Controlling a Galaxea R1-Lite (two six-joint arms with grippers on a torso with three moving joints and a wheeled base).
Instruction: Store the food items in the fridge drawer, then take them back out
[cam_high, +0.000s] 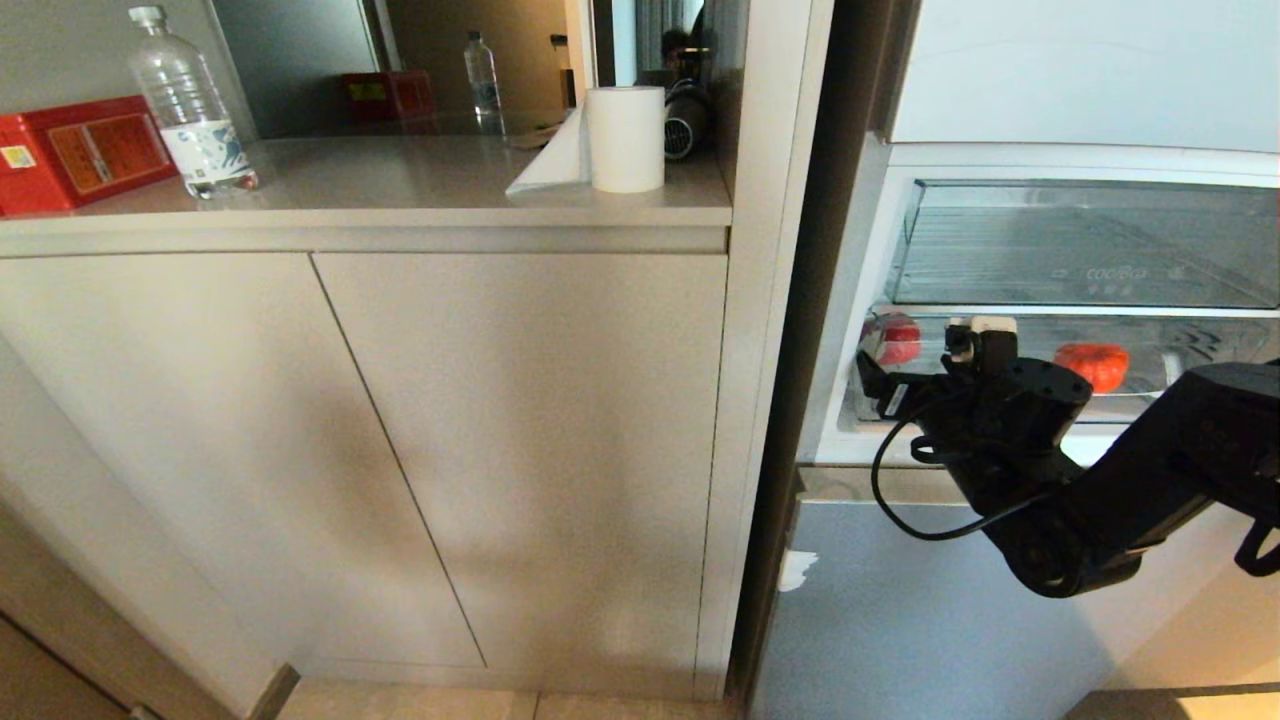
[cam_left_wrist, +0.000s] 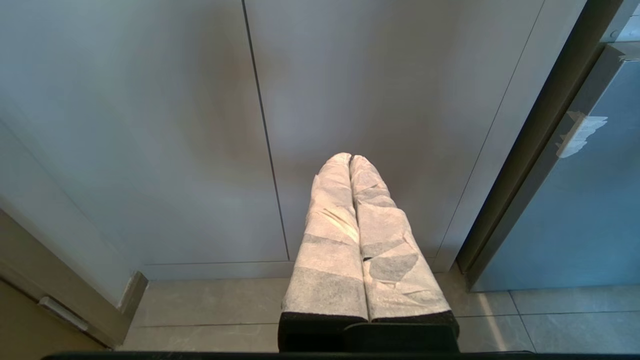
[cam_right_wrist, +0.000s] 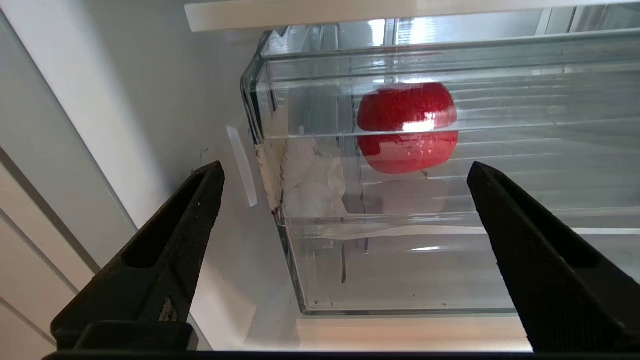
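The fridge drawer (cam_high: 1200, 352) is the shallow clear one under the taller drawer. Two red food items lie inside it, one at its left end (cam_high: 893, 340) and one further right (cam_high: 1095, 365). My right gripper (cam_high: 912, 385) hovers just in front of the drawer's left end, open and empty. In the right wrist view its black fingers (cam_right_wrist: 200, 200) spread wide around the drawer's front corner (cam_right_wrist: 400, 270), with the left food item (cam_right_wrist: 407, 127) behind the clear wall. My left gripper (cam_left_wrist: 350, 159) hangs low by the cabinet doors, shut, its fingers wrapped in white.
The taller clear drawer with "cool" lettering (cam_high: 1085, 245) sits above. The fridge's white inner wall (cam_right_wrist: 150, 125) is close to my right gripper. A grey-blue lower door (cam_high: 900, 620) is below. The cabinet counter (cam_high: 400, 190) carries a water bottle (cam_high: 190, 105), a red box (cam_high: 75, 150) and a paper roll (cam_high: 625, 138).
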